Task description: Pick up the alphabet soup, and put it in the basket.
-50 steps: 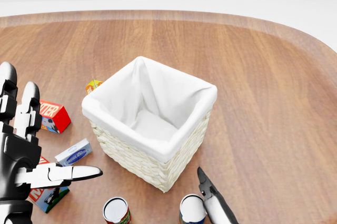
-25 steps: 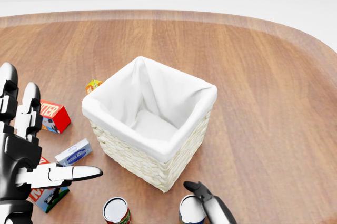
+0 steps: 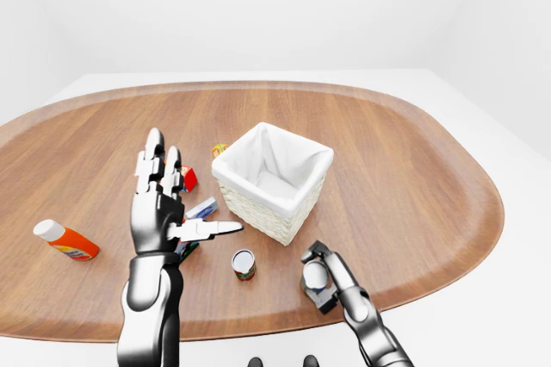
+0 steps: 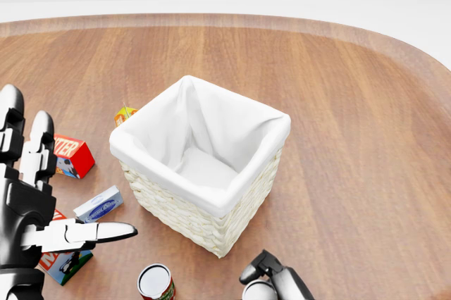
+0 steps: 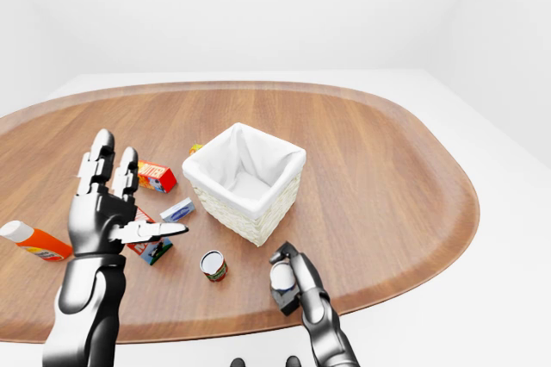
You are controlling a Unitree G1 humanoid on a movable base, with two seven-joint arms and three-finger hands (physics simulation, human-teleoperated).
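White-topped, the alphabet soup can [image 3: 315,276] stands on the wooden table [image 3: 413,177] near its lower edge in the left-eye view, just below the wicker basket [image 3: 272,179], with the right hand [image 3: 325,277] curled around it, fingers [image 3: 312,251] hooked over its top. A second earlier that hand stood beside the can with a finger pointing up. The left hand [image 3: 162,210] is held upright, fingers spread and empty, above the small cartons [image 4: 72,156], unchanged.

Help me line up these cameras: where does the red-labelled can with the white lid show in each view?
Left-eye view: red-labelled can, lower centre, below the white-lined wicker basket.
Head view: bottom edge, left of centre, partly cropped.
Right-eye view: lower left of centre.
Shared landmark: the basket, up and right of the can in each.
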